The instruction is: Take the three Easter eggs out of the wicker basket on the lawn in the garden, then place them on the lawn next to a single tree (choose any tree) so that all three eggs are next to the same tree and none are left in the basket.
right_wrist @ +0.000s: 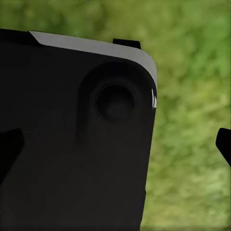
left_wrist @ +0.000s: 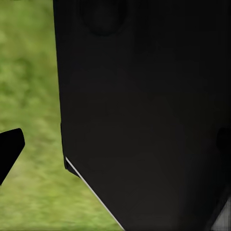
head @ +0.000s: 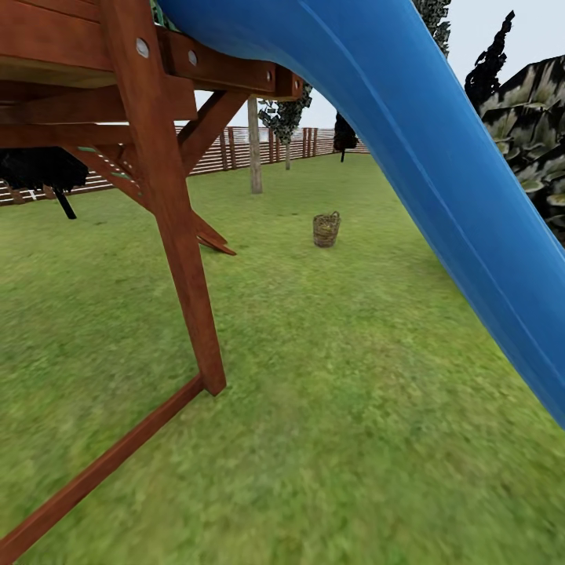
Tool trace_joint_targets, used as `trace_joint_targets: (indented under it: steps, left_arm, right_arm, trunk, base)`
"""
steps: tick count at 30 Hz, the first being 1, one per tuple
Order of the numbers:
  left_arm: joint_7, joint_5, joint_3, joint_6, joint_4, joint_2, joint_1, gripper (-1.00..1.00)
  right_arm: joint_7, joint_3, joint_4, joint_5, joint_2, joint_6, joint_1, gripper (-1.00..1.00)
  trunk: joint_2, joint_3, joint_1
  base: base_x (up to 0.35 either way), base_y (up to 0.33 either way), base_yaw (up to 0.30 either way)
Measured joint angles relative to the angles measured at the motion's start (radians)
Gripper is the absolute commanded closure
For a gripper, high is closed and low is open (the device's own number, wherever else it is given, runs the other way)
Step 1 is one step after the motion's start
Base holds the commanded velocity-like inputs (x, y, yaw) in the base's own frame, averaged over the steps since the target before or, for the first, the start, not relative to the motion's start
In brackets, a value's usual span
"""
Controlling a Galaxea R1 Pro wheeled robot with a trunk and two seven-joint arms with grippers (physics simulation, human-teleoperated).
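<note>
The wicker basket [head: 326,229] stands far ahead on the lawn [head: 353,377], small and brown, seen between the playset post and the slide. The Easter eggs are hidden at this distance. Behind the basket and to its left rises the tree [head: 255,149], a straight grey-brown trunk. My left gripper [left_wrist: 115,149] hangs over grass beside a black part of my own body, one dark fingertip [left_wrist: 9,150] at the frame's edge. My right gripper [right_wrist: 115,147] hangs likewise, its fingertips [right_wrist: 224,144] far apart with nothing between them.
A wooden playset post [head: 176,212] and ground brace [head: 102,471] stand close on the left. A blue slide [head: 439,173] slopes down on the right. A slat fence [head: 227,153] closes the garden at the back, with thin dark trees [head: 343,133] and a bush [head: 534,118].
</note>
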Motion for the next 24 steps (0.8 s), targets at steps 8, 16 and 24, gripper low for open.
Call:
trace_joint_targets:
  steps: [8, 16, 24]
  left_arm:
    - [-0.005, 0.000, 0.000, 0.000, -0.014, -0.003, 0.000, -1.00]
    - [-0.006, 0.000, 0.000, 0.000, -0.027, -0.003, 0.000, -1.00]
    - [-0.001, 0.000, 0.001, 0.000, -0.028, -0.003, 0.000, -1.00]
  right_arm:
    - [0.000, -0.003, -0.003, -0.005, 0.000, 0.000, 0.000, -1.00]
    - [-0.001, -0.007, -0.050, -0.009, -0.002, 0.011, 0.000, -1.00]
    - [0.001, -0.005, -0.053, -0.002, -0.003, 0.012, 0.000, -1.00]
  trunk:
    - [0.000, 0.000, 0.000]
    - [-0.042, -0.019, 0.023]
    - [-0.098, -0.044, 0.054]
  base:
    - [0.000, 0.000, 0.000]
    - [0.000, 0.000, 0.000]
    - [0.000, 0.000, 0.000]
